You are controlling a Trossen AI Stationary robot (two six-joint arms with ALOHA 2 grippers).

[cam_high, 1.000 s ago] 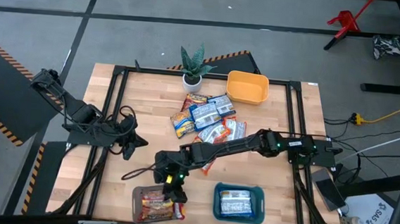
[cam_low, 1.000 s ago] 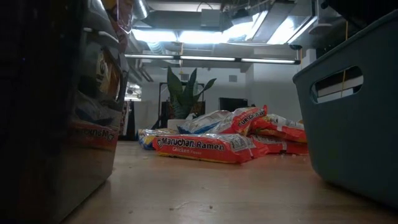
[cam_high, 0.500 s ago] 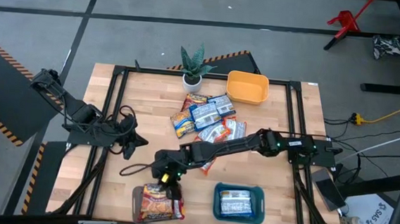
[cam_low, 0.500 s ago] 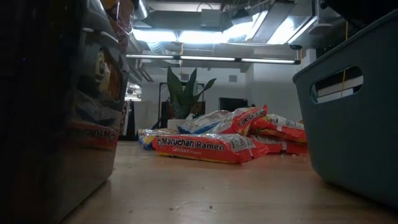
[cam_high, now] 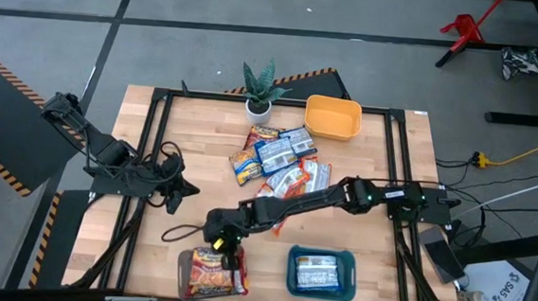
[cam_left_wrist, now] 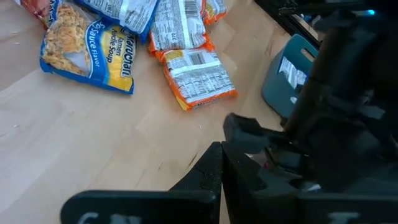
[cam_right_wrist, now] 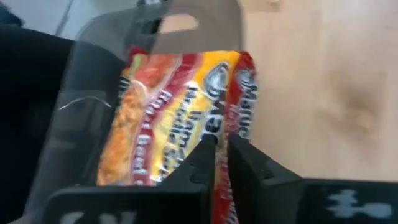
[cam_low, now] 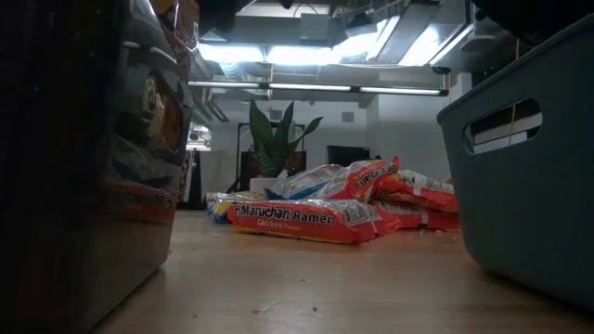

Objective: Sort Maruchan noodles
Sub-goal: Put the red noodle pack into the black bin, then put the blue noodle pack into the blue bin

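In my overhead view, lower centre, my right gripper (cam_high: 234, 255) hangs just above the brown plastic tray (cam_high: 187, 273), fingers nearly together, over the shiny red-and-yellow Maruchan packet (cam_high: 211, 270) lying inside. My left gripper (cam_high: 179, 188), closed, waits at centre left.

packet in brown tray (cam_high: 209, 271): red, yellow
brown tray (cam_high: 185, 264): brown
teal tray (cam_high: 320, 273): teal
yellow tray (cam_high: 332, 118): yellow
front packet (cam_low: 306, 221): orange, white lettering
bench (cam_high: 198, 146): light wood

Overhead looks straight down; low camera level, sharing noodle pile (cam_low: 306, 221).
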